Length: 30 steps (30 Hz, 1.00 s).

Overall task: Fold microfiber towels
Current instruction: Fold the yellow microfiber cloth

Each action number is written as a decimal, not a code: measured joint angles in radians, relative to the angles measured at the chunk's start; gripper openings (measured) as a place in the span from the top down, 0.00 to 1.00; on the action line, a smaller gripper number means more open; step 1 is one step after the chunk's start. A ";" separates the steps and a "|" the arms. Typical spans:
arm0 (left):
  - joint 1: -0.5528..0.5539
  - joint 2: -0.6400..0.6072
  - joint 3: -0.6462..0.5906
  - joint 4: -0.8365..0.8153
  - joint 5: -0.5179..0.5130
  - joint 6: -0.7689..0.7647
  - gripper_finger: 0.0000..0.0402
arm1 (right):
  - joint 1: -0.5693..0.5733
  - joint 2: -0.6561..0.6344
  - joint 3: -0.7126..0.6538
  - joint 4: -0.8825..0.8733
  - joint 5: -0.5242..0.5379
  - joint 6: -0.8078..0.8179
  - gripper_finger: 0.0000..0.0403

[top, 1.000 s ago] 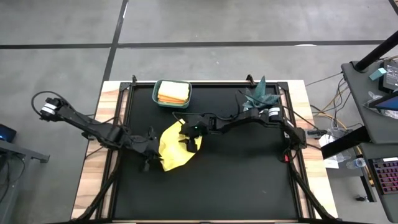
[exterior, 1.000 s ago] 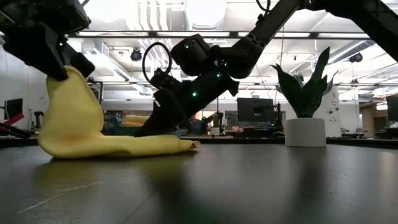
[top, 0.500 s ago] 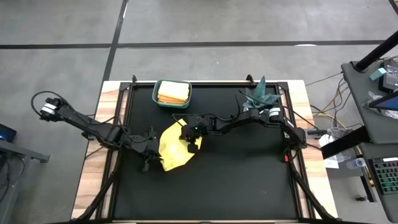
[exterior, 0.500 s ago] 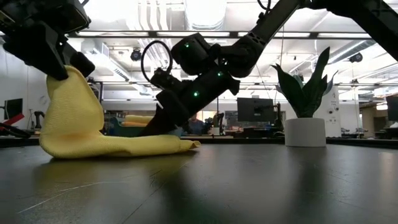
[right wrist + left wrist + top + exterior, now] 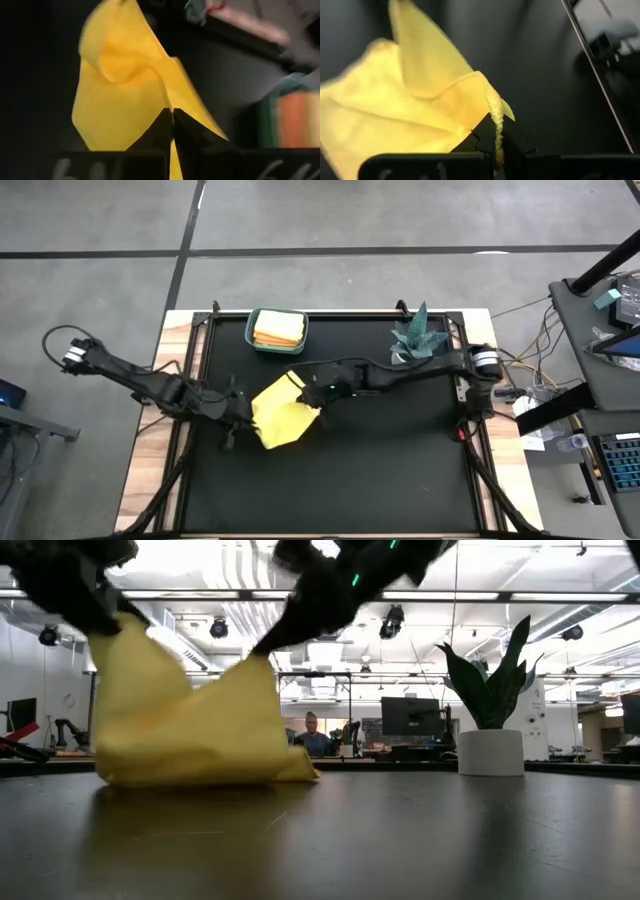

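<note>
- Fingers on your left gripper (image 5: 237, 412) are pinched tight on a corner of the yellow towel (image 5: 283, 411); the left wrist view shows the cloth edge clamped between the two dark fingertips (image 5: 487, 140).
- Your left arm comes in from the table's left edge and lies low across the black mat (image 5: 400, 470), with its gripper at the towel's left side.
- Yellow towel sits left of the mat's centre, just in front of the teal bin (image 5: 277, 331). In the low view it hangs as a tent: two corners lifted, the bottom edge resting on the mat (image 5: 400, 840).
- Left peak of that tent (image 5: 125, 635) goes up into the left gripper, right peak into the right one.
- Right gripper (image 5: 318, 395) is also clamped, fingers closed on the towel's other corner; the right wrist view shows cloth running in between the fingertips (image 5: 165, 122).
- Your right arm reaches from the right side of the table across the mat, gripper at the towel's right edge.
- Bin at the back edge holds more folded towels (image 5: 278, 328), yellow on top with an orange layer showing; the right wrist view shows orange and yellow there too (image 5: 292, 117), blurred.
- Potted plant (image 5: 417, 335) stands at the back right of the mat, well apart from the towel; in the low view it is in a white pot (image 5: 490, 752).
- Someone is visible in the room far behind the table (image 5: 312, 732), not near the arms.
</note>
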 joint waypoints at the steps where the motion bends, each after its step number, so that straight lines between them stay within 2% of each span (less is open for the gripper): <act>1: 0.000 -0.013 0.009 -0.005 -0.025 0.002 1.00 | 0.010 -0.033 0.000 -0.023 0.030 -0.022 0.98; 10: 0.018 -0.072 0.179 -0.045 -0.129 0.119 1.00 | 0.027 -0.267 0.000 -0.123 0.164 -0.084 0.98; 15: 0.049 -0.067 0.314 -0.155 -0.198 0.161 1.00 | 0.027 -0.342 0.000 -0.144 0.279 -0.120 0.98; 21: 0.078 -0.063 0.463 -0.287 -0.334 0.201 1.00 | 0.027 -0.426 0.000 -0.144 0.285 -0.119 0.98; 23: 0.082 -0.064 0.506 -0.292 -0.343 0.244 1.00 | 0.027 -0.450 0.000 -0.139 0.296 -0.130 0.98; 30: 0.087 -0.054 0.632 -0.288 -0.367 0.367 1.00 | 0.021 -0.499 0.015 -0.123 0.437 -0.212 0.98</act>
